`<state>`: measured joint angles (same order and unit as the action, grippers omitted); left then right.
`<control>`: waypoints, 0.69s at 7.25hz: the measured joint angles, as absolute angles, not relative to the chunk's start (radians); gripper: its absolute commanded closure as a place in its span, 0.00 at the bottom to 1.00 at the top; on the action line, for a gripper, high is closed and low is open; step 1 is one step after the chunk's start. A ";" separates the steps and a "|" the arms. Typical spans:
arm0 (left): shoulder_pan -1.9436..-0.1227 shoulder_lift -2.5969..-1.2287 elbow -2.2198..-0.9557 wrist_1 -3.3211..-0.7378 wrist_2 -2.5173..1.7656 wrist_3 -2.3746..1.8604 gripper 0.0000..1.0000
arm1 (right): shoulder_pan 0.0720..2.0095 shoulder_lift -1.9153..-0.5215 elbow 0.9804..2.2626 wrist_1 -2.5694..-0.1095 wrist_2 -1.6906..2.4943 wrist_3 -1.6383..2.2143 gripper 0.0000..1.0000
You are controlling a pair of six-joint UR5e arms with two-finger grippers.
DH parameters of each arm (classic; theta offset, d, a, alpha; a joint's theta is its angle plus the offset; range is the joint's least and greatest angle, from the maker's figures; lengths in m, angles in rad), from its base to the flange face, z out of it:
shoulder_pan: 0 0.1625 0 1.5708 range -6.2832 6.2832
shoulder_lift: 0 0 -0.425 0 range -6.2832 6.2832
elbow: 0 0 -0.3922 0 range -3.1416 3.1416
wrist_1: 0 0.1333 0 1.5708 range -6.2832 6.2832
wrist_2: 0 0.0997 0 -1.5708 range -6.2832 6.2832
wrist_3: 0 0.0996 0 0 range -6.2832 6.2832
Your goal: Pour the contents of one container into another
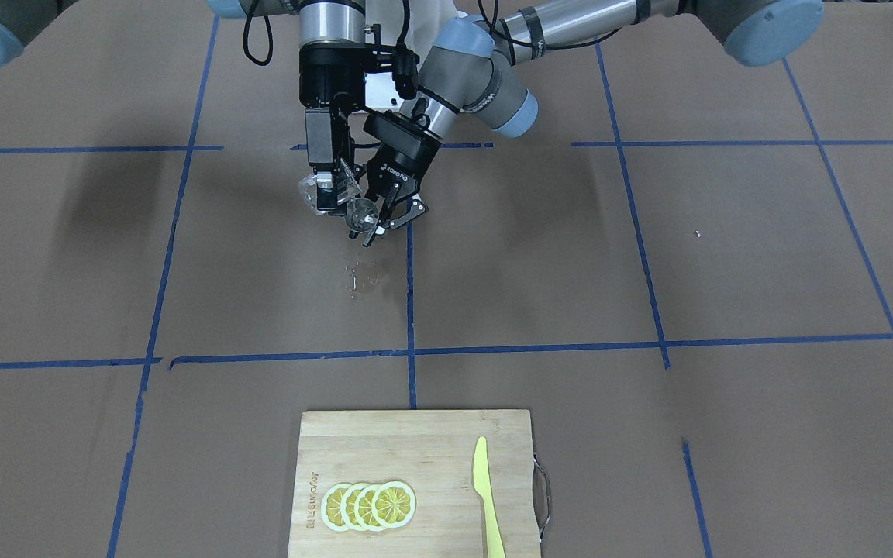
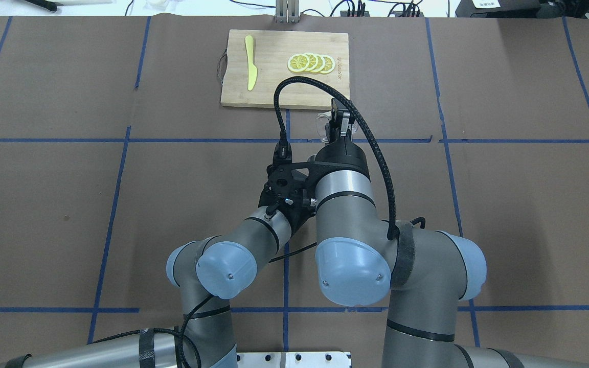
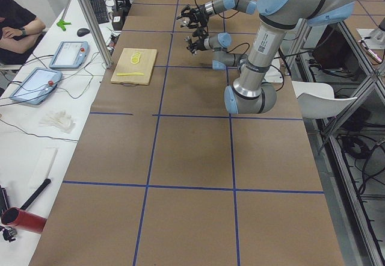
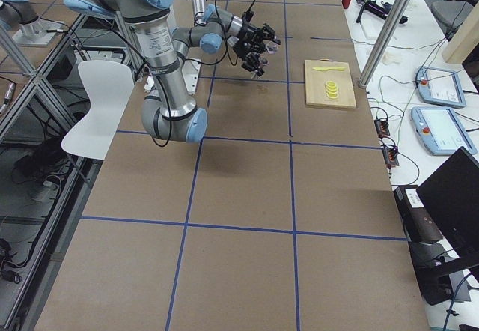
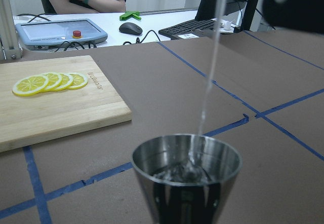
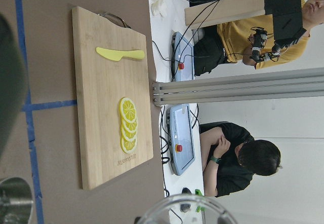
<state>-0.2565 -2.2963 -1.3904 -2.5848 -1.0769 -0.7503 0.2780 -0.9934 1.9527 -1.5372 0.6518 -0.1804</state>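
We are partway through the pour. In the front-facing view both containers are hanging in the air in the upper middle of the frame, above the brown surface (image 1: 648,232). The right fingers (image 1: 328,190) are clamping a clear cup (image 1: 309,190) and are tipping it well over. The left fingers (image 1: 396,217) are gripping a steel cup (image 1: 361,215) just beside and well below it, with a clear gap between the two.

In the left wrist view a thin stream of water (image 5: 210,72) is running down from the top of the frame into the steel cup (image 5: 186,178), which is sitting upright at the bottom centre. Churning water is showing well up inside the cup and the polished walls above it are looking dry, so we are judging that a good part has gone across. In the right wrist view only the rim of the clear cup (image 6: 179,209) is showing at the lower edge, so we cannot tell how much water it is holding.

A wet patch (image 1: 361,279) is glistening on the surface right below the cups, which suggests that some water is missing the target. What we are leaving for later is emptying the clear cup, righting it, and setting both cups down.
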 measured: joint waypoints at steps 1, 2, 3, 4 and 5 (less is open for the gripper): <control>-0.256 -2.295 -1.391 -2.585 -1.077 -0.750 1.00 | 0.278 -0.994 1.953 -1.529 0.655 -0.142 1.00; -0.256 -2.294 -1.393 -2.585 -1.077 -0.750 1.00 | 0.278 -0.996 1.953 -1.509 0.656 -0.110 1.00; -0.256 -2.293 -1.394 -2.585 -1.077 -0.750 1.00 | 0.280 -0.999 1.953 -1.486 0.658 -0.084 1.00; -0.256 -2.292 -1.395 -2.585 -1.077 -0.750 1.00 | 0.281 -1.004 1.952 -1.466 0.662 -0.039 1.00; -0.256 -2.292 -1.396 -2.585 -1.077 -0.750 1.00 | 0.284 -1.012 1.952 -1.456 0.672 0.010 1.00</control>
<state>-0.2562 -2.2921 -1.3964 -2.5848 -1.0768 -0.7505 0.2836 -1.0119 1.9517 -1.4562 0.6720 0.0098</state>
